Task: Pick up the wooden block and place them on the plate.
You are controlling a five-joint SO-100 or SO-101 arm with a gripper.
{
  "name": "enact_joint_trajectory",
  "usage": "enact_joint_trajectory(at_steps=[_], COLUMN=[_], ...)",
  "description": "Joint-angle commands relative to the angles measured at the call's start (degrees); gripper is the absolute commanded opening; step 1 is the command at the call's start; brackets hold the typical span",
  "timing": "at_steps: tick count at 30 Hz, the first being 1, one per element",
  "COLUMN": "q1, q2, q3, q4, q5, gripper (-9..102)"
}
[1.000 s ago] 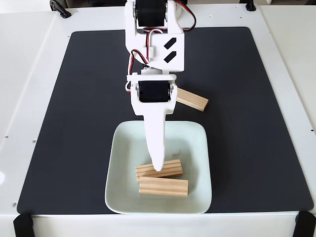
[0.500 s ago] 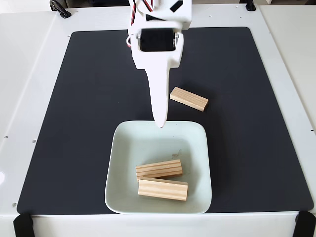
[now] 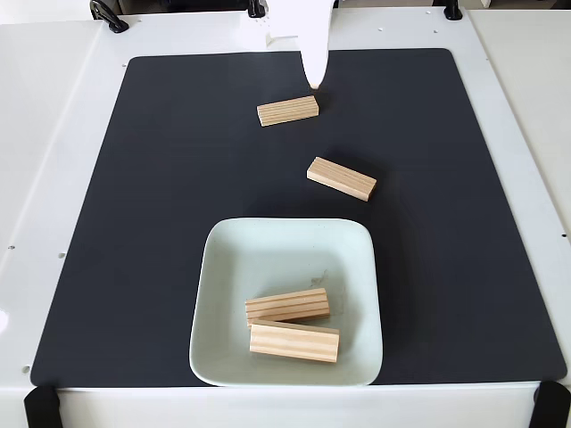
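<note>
With two wooden blocks lying side by side in the plate (image 3: pixel 223 267), one (image 3: pixel 287 305) just behind the other (image 3: pixel 295 342) toward its 6 o'clock rim, I judge the task half done and the step in hand to be the reach for a third. My jaws (image 3: pixel 313 82) hang at the 12 o'clock end of the black mat (image 3: pixel 161 223), the white tip just beside the right end of the far block (image 3: pixel 288 111), which lies flat on the mat. Another block (image 3: pixel 342 178) lies between that one and the plate, angled. Next I would need to centre over the far block, turn to span its narrow width and come down. Most of my arm is cut off by the top edge, and only one tapering finger shows, so I cannot tell whether my jaws stand parted or closed; nothing appears held. The white surface (image 3: pixel 53 134) surrounds the mat.
</note>
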Motion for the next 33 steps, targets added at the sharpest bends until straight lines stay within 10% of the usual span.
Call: enact_joint_trajectory(at_steps=[1, 24, 33], q1=[-1.14, 1.05, 11.6], q2=[5.62, 41.92, 48.34], q3=[5.19, 48.69, 55.11], q4=[5.19, -4.22, -4.31], q5=[0.35, -16.0, -27.69], gripper=[0, 1, 36])
